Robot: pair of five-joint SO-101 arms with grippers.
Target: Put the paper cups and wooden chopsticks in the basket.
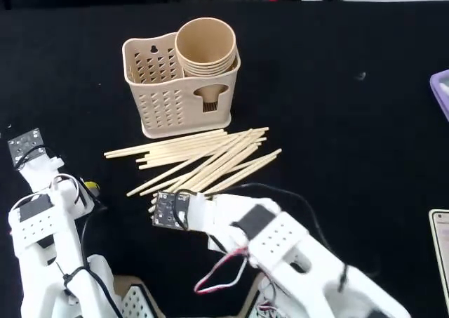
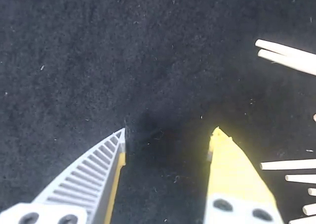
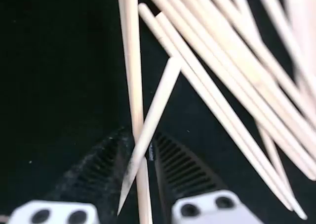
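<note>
so, the right gripper is clamped on two pale wooden chopsticks at the pile's edge. the left gripper gapes over black cloth. stacked tan paper cups sit in the beige perforated basket; all chopsticks lie outside.

A robotics lab test bench, seen from above: a tabletop draped in black cloth, a white left arm and right arm with bare wires, and a basket and chopsticks laid out before them.
</note>
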